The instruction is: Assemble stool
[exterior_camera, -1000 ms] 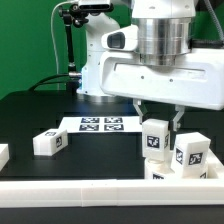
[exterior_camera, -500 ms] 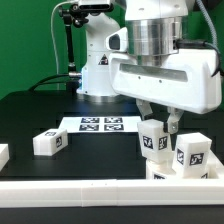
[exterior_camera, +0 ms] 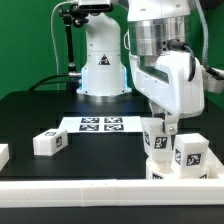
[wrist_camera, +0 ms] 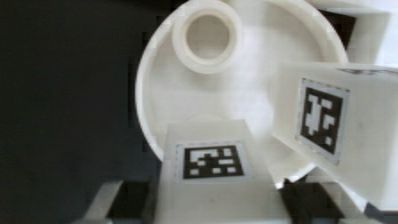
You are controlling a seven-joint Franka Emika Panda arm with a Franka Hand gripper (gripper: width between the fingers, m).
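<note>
The round white seat [wrist_camera: 178,90] lies flat at the exterior view's right, with an open screw hole [wrist_camera: 210,40] in it. Only its edge [exterior_camera: 158,173] shows in the exterior view. My gripper [exterior_camera: 160,124] is shut on a white tagged leg [exterior_camera: 154,138] and holds it upright on the seat. In the wrist view this leg [wrist_camera: 221,158] sits between my fingers [wrist_camera: 128,198]. A second leg [exterior_camera: 190,153] stands upright on the seat beside it, also in the wrist view [wrist_camera: 338,105]. A third leg [exterior_camera: 48,143] lies loose on the table at the left.
The marker board [exterior_camera: 100,124] lies flat at the table's middle back. Another white part [exterior_camera: 2,155] sits at the far left edge. A white rim [exterior_camera: 100,190] runs along the table's front. The robot base [exterior_camera: 100,70] stands behind.
My wrist has turned about its upright axis, so the hand's broad face now points sideways. The held leg has stayed in place on the seat.
</note>
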